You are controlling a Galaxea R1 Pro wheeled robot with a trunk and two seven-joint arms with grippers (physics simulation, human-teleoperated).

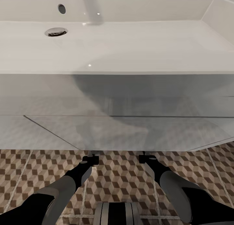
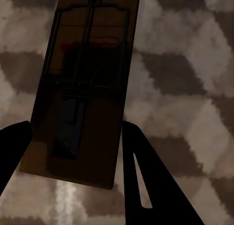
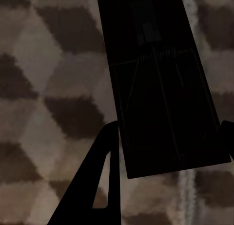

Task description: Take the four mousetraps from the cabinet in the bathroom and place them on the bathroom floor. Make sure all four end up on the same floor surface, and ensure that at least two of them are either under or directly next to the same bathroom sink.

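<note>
In the left wrist view a brown wooden mousetrap point(image 2: 83, 98) with dark metal parts sits between the dark fingers point(image 2: 146, 176) of my left gripper point(image 2: 75, 127), which is shut on its long edges above the cube-patterned bathroom floor point(image 2: 195, 64). My right gripper point(image 3: 170, 125) grips a second mousetrap point(image 3: 161, 88), very dark in shadow, over the floor point(image 3: 48, 88). Whether either trap touches the tiles I cannot tell. In the head view both arms reach low under the front of the white vanity point(image 1: 117, 98), with the left gripper point(image 1: 91, 158) and right gripper point(image 1: 146, 157) at its lower edge. The bathroom sink point(image 1: 130, 43) lies above.
The vanity front fills the middle of the head view and overhangs the gripper tips. The chrome drain point(image 1: 56, 32) sits at the basin's left. Patterned floor tiles point(image 1: 120, 176) show between the arms, and my grey base point(image 1: 117, 213) is at the bottom edge.
</note>
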